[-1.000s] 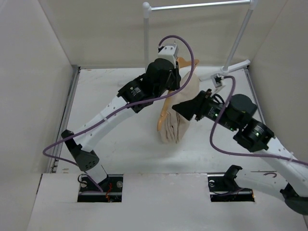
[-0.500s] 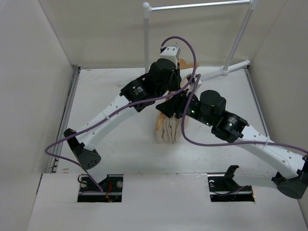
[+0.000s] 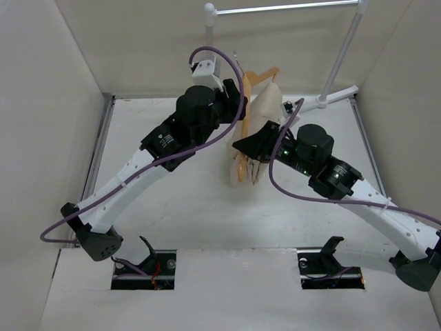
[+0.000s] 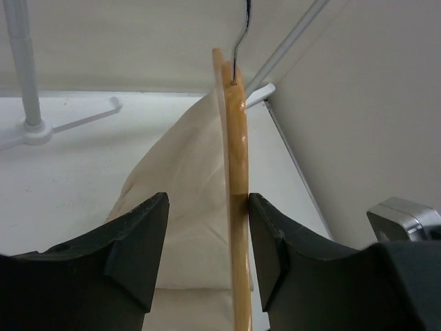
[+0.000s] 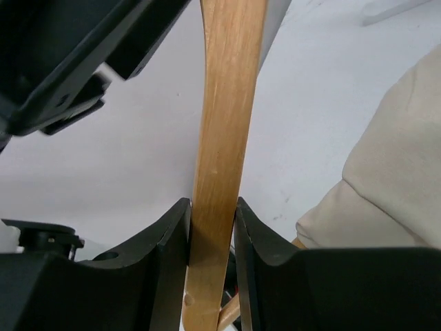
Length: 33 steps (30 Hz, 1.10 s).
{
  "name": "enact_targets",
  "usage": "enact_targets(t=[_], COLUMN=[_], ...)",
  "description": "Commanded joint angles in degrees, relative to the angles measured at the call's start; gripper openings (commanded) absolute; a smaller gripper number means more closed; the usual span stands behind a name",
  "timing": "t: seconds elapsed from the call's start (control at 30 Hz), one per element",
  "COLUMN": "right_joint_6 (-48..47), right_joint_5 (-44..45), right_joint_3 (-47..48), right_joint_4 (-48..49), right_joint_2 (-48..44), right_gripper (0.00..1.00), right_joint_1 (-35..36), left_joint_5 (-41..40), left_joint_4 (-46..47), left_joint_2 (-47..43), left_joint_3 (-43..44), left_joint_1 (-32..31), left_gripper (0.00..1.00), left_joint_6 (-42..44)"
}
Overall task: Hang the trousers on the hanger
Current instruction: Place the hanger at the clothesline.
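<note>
Hanger (image 4: pixel 236 179): glossy varnished wood; hook (image 4: pixel 238 43) thin metal. Trousers (image 4: pixel 182 165): soft matt beige cloth.

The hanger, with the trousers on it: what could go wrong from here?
1. Only the right claw clamps the hanger; the left claw stands open around it, so it may twist or slip.
2. The trousers hang loose on the hanger and could slide off if it tilts.

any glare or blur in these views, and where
Left wrist: small glossy highlights on the hanger, otherwise clear. Right wrist: the wood grain is sharp, but the trousers at the right edge look soft. Top external: even light, with only faint shadows.
</note>
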Motion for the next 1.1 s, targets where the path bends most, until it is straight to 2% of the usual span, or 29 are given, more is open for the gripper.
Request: enact_targets(t=[0.0, 0.2, 0.37, 0.53, 0.57, 0.6, 0.63, 0.8, 1.07], right_joint_6=[-0.20, -0.11, 0.68, 2.52, 3.48, 4.54, 5.33, 7.89, 8.68], right_joint_5=[-3.25, -7.56, -12.47, -17.22, -18.01, -18.89, -20.03, -22.41, -23.12], right_joint_3=[1.22, 5.17, 9.65, 16.59, 17.91, 19.32, 20.81, 28.63, 34.97], right_joint_4=[10.15, 10.85, 12.70, 14.11, 14.54, 14.98, 15.60, 16.13, 15.08], right_joint_2=[-1.53, 1.63, 5.50, 11.47, 12.88, 14.37, 15.95, 23.60, 30.46], right_gripper=[0.15, 0.13, 0.13, 0.13, 0.13, 0.13, 0.13, 0.13, 0.13], right_joint_1=[-3.60, -10.80, -19.15, -28.29, -29.96, -31.46, -32.78, -36.65, -38.77], left_joint_5=[0.03, 0.56, -0.67, 0.03, 0.12, 0.30, 0.56, 1.79, 3.20], left_joint_4=[5.72, 5.72, 4.93, 2.56, 2.29, 1.85, 1.42, 0.71, 0.18], left_joint_2=[-5.08, -10.09, -16.07, -21.08, -21.96, -22.66, -23.28, -25.74, -27.06], left_joint_3=[-1.85, -5.01, -13.35, -23.81, -26.00, -27.85, -29.53, -36.21, -39.56], left_joint_1=[0.82, 1.52, 5.56, 9.87, 10.49, 11.01, 11.54, 13.39, 15.94], left_gripper=[0.48, 0.53, 0.56, 0.74, 0.80, 0.93, 1.00, 1.00, 1.00], left_joint_6=[-2.12, -2.30, -5.28, -8.88, -9.06, -9.50, -9.94, -11.00, -11.17])
